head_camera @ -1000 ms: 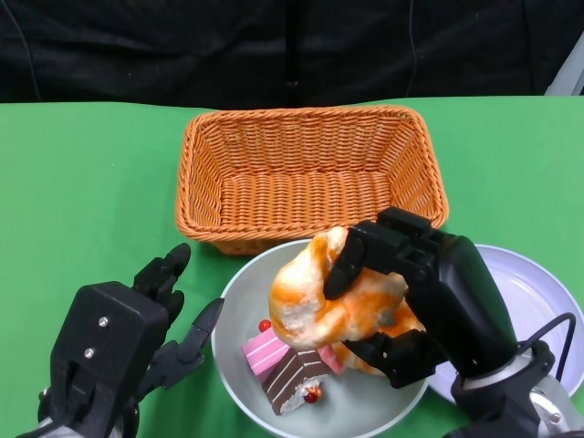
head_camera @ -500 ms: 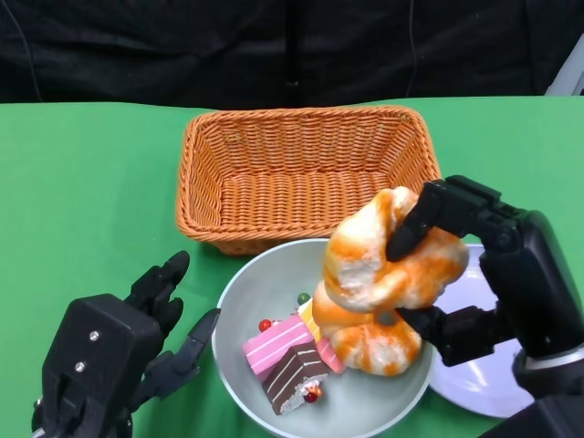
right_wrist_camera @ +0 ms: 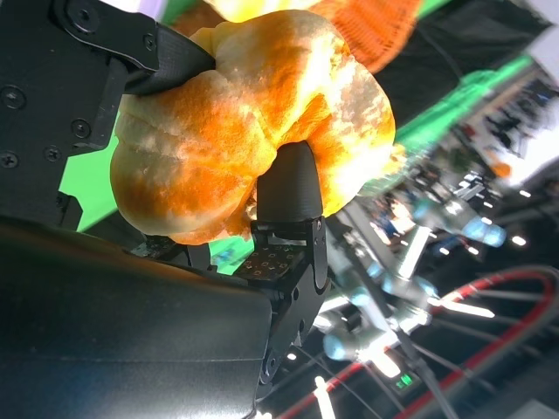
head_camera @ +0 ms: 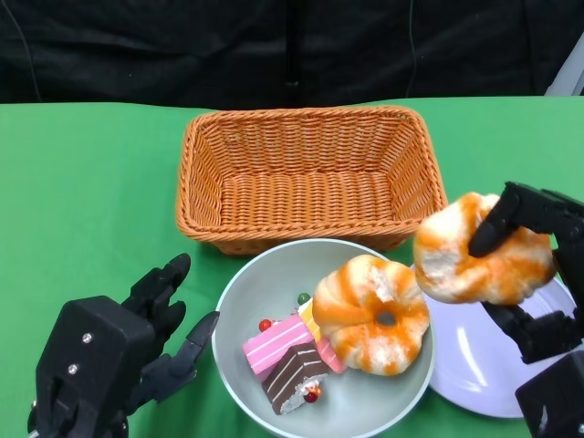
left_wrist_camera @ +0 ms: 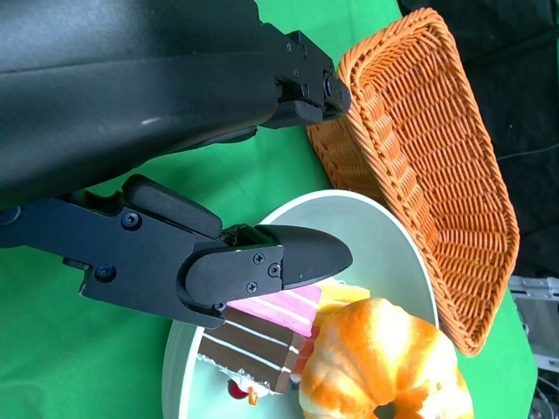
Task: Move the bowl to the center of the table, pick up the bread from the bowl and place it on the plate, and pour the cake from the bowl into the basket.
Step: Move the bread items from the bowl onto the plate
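My right hand (head_camera: pixel 538 274) holds an orange-glazed bread (head_camera: pixel 479 251) in the air above the white plate (head_camera: pixel 484 351) at the right; the right wrist view shows the bread (right_wrist_camera: pixel 253 122) clamped between its fingers. The pale green bowl (head_camera: pixel 251 287) sits in front of the wicker basket (head_camera: pixel 310 173). In the bowl lie a second ring-shaped bread (head_camera: pixel 370 310) and cake pieces, one pink (head_camera: pixel 274 345) and one brown (head_camera: pixel 294 376). My left hand (head_camera: pixel 137 342) is open above the green table just left of the bowl, not touching it; its fingers (left_wrist_camera: pixel 262 262) reach over the bowl's rim.
The basket (left_wrist_camera: pixel 419 148) has nothing in it. Green cloth covers the table, with a black backdrop behind its far edge. The plate lies close against the bowl's right side.
My right hand has lifted one bread out of the bowl and carried it right, over the plate. The second bread now lies uncovered in the bowl. The left hand has hardly moved.
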`<state>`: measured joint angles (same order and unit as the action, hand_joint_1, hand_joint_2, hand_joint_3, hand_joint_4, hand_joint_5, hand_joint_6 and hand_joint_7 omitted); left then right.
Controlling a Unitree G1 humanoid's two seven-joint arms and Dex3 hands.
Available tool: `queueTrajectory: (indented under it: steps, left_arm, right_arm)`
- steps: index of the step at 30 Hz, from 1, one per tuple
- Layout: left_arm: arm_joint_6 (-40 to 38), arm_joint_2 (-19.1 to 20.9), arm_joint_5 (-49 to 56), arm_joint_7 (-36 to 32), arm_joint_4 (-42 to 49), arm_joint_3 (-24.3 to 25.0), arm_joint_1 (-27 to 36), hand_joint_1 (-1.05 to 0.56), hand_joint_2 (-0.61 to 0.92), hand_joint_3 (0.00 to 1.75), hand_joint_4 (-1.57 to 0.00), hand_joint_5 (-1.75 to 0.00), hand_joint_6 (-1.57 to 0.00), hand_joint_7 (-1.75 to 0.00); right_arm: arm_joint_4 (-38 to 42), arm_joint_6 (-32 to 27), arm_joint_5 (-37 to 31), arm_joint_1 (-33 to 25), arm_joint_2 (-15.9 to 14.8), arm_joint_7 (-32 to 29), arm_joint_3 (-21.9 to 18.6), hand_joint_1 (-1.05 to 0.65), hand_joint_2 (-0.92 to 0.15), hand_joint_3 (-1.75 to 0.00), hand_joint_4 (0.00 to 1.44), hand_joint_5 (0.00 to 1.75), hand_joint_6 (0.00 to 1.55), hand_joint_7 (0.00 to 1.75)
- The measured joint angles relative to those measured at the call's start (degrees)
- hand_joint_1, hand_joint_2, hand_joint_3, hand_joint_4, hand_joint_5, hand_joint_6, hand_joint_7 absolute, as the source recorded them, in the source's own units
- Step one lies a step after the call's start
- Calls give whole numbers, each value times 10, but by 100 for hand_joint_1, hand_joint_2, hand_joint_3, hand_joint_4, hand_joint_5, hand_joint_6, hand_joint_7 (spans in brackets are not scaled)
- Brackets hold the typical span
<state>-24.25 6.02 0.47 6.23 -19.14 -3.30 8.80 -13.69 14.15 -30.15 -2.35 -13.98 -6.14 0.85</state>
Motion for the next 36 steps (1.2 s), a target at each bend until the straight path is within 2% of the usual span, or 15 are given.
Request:
queueTrajectory:
  steps: [6, 9, 12, 14, 15, 16, 17, 18, 20, 21, 23, 26, 32, 36]
  left_arm:
    - [0, 2, -9, 8, -8, 1, 19, -63, 92, 60, -12, -17, -15, 0]
    - [0, 4, -7, 9, -11, 1, 19, -63, 92, 61, -13, -18, -15, 0]
    - [0, 7, -5, 9, -12, 0, 19, -62, 92, 62, -13, -18, -15, 0]
    - [0, 7, -5, 10, -12, 0, 19, -61, 92, 62, -13, -18, -16, -1]
    - [0, 7, -5, 10, -12, 0, 19, -61, 92, 62, -13, -18, -16, -1]
    - [0, 7, -6, 10, -12, 0, 19, -61, 92, 62, -13, -18, -16, -1]
    - [0, 7, -6, 10, -13, 1, 19, -60, 92, 63, -13, -19, -15, 0]
    - [0, 7, -6, 11, -13, 1, 19, -60, 92, 63, -13, -19, -15, 0]
    - [0, 8, -8, 11, -13, 2, 19, -60, 92, 63, -13, -19, -16, -1]
    - [0, 8, -8, 11, -13, 2, 19, -60, 92, 63, -13, -19, -16, -1]
    - [0, 9, -8, 11, -13, 2, 19, -60, 92, 63, -13, -19, -16, 0]
    - [0, 12, -8, 14, -14, 2, 20, -60, 92, 63, -12, -19, -16, 0]
    - [0, 16, -10, 17, -14, 3, 20, -59, 92, 63, -11, -20, -16, 0]
    - [0, 16, -10, 19, -14, 3, 20, -59, 92, 63, -12, -20, -16, 0]
  right_arm:
    - [-9, -73, -20, -23, -5, 28, -4, 7, -15, -158, 94, 175, 80, 158]
    - [-5, -80, -29, -24, -11, 31, -3, 9, -18, -151, 93, 175, 80, 155]
    - [5, -91, -33, -24, -18, 36, 2, 7, -21, -147, 93, 172, 84, 144]
    - [13, -102, -34, -23, -22, 49, 5, 5, -27, -138, 90, 172, 94, 101]
    - [16, -107, -34, -23, -24, 56, 6, 4, -28, -137, 89, 173, 97, 93]
    - [18, -115, -35, -22, -29, 66, 8, -3, -39, -107, 81, 142, 89, 71]
    - [18, -124, -39, -22, -35, 78, 11, -10, -58, -67, 77, 107, 85, 43]
    - [18, -134, -43, -21, -41, 90, 14, -13, -67, -47, 77, 94, 87, 29]
    - [16, -163, -55, -20, -50, 118, 25, -29, -84, -17, 57, 58, 59, 6]
    - [14, -178, -64, -20, -54, 133, 30, -33, -88, -10, 51, 48, 49, 3]
    - [10, -202, -88, -20, -65, 153, 42, -47, -91, -6, 40, 35, 26, 1]
    - [8, -219, -138, -20, -84, 160, 60, -58, -92, -10, 35, 30, 15, 0]
    - [11, -245, -244, -19, -104, 147, 95, -75, -92, -19, 41, 33, 8, 0]
    - [12, -265, -287, -18, -104, 136, 105, -78, -92, -22, 47, 36, 7, 0]
